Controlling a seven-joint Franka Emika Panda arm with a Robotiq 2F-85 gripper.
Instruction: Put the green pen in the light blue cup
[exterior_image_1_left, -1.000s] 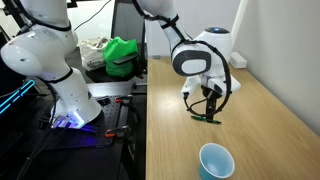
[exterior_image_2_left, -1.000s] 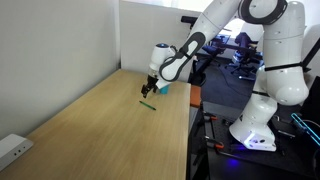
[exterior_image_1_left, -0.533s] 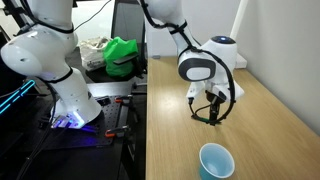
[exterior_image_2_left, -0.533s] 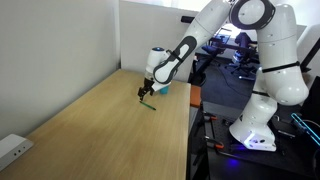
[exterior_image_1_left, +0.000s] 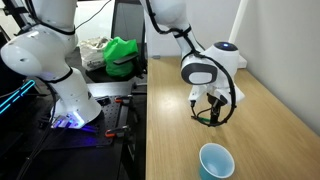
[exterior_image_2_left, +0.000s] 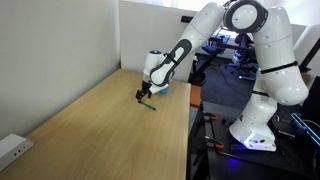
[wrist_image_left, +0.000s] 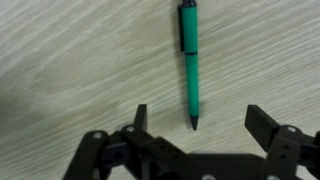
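The green pen (wrist_image_left: 189, 70) lies flat on the wooden table, its dark tip pointing toward the bottom of the wrist view. My gripper (wrist_image_left: 198, 120) hangs open just above it, the pen's tip lying between the two fingers without touching either. In both exterior views the gripper (exterior_image_1_left: 211, 115) (exterior_image_2_left: 144, 95) points straight down close over the table, with the pen (exterior_image_1_left: 204, 120) (exterior_image_2_left: 149, 104) beneath it. The light blue cup (exterior_image_1_left: 216, 161) stands upright with nothing in it near the table's front edge in an exterior view, well apart from the gripper.
A bright green cloth (exterior_image_1_left: 122, 56) lies on a cluttered side bench beside the table. The white base of my arm (exterior_image_1_left: 48, 55) (exterior_image_2_left: 268, 95) stands off the table edge. A white power strip (exterior_image_2_left: 12, 150) sits at a table corner.
The gripper has lowered slightly and shifted a little over the pen, staying open. The pen and the cup have not moved.
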